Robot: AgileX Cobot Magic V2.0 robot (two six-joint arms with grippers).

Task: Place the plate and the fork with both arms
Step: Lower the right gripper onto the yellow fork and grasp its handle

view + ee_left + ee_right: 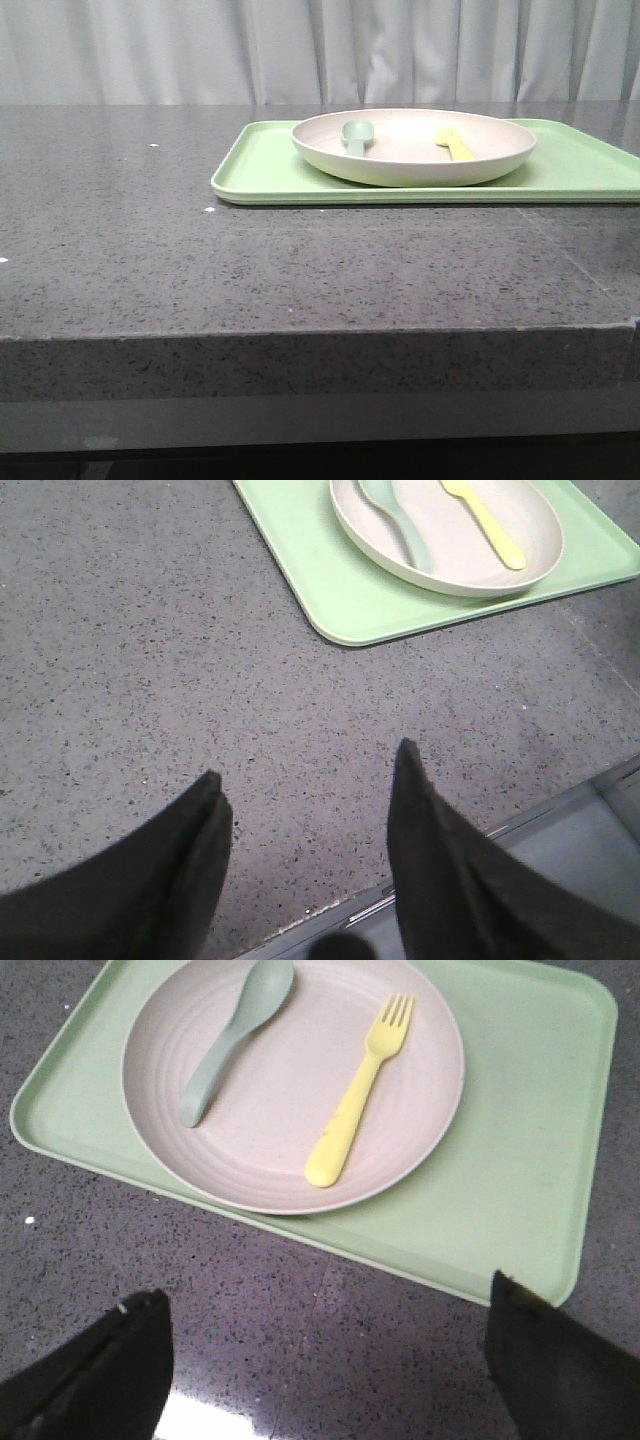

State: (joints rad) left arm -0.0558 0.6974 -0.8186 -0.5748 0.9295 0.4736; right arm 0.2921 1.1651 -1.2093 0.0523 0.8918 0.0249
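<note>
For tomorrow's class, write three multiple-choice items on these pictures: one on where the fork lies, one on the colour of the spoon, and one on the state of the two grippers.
1. Where does the fork lie?
A. on the bare table
B. in the plate
C. on the tray beside the plate

2. What colour is the spoon?
A. pale grey-green
B. red
C. black

3. How are the two grippers?
A. both open and empty
B. left shut on the fork
C. right shut on the plate

Key: 1 B, the fork rests inside the plate on the tray. 2 A, it shows so in the right wrist view. 3 A, left gripper and right gripper hold nothing, jaws apart.
</note>
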